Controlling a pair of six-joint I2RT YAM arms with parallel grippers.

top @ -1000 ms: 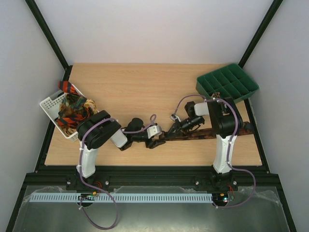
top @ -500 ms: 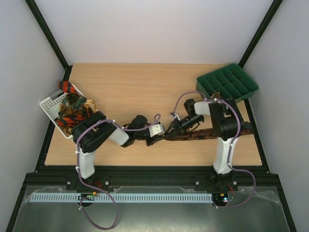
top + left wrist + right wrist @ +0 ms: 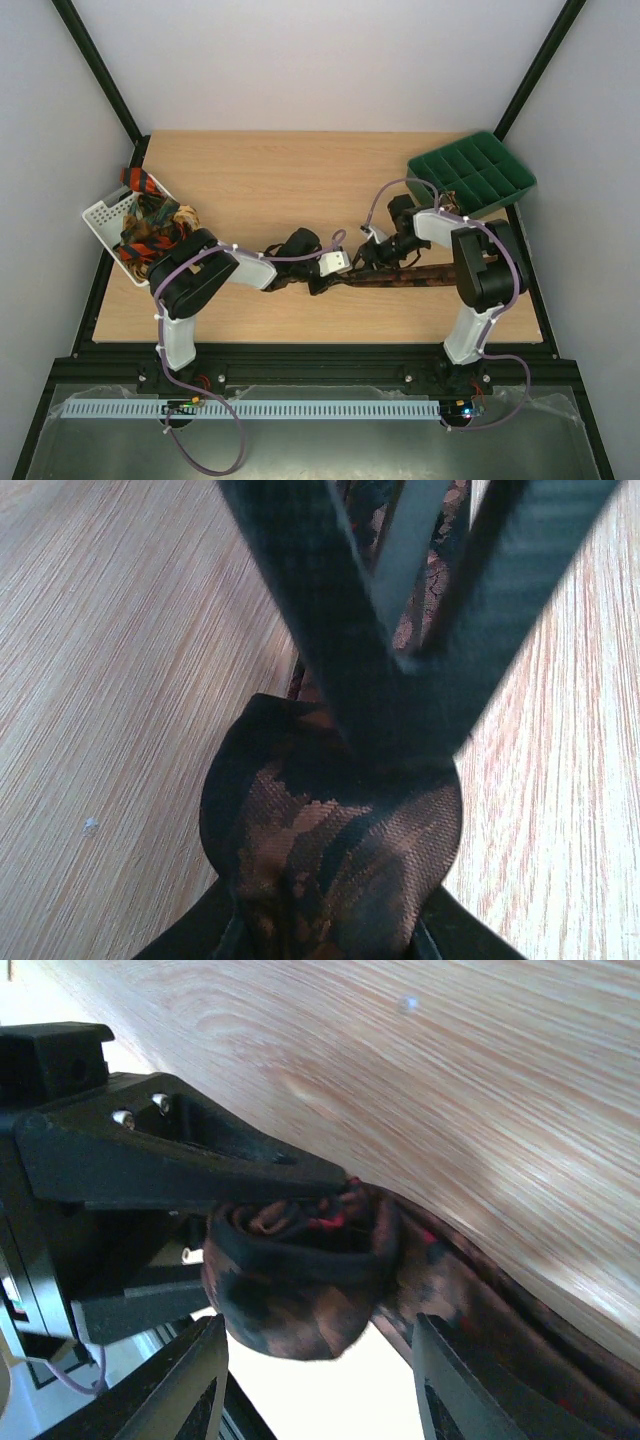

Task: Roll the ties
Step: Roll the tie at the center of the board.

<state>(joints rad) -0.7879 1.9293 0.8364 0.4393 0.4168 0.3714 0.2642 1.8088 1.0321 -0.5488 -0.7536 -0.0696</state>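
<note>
you're mid-roll: left gripper (image 3: 320,282) clamps the coil (image 3: 300,1280) of the dark brown tie (image 3: 430,277), right gripper (image 3: 367,258) gapes open; next, wind along the tail.

Both arms reach inward, left pincer (image 3: 400,725) clamped, right pincer (image 3: 318,1380) spread (the two nearly touching)

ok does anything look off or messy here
Only the white basket: its ties are heaped above the rim, and an orange-striped tie hangs over the far corner. The dark brown tie has its unrolled length lying straight.
</note>
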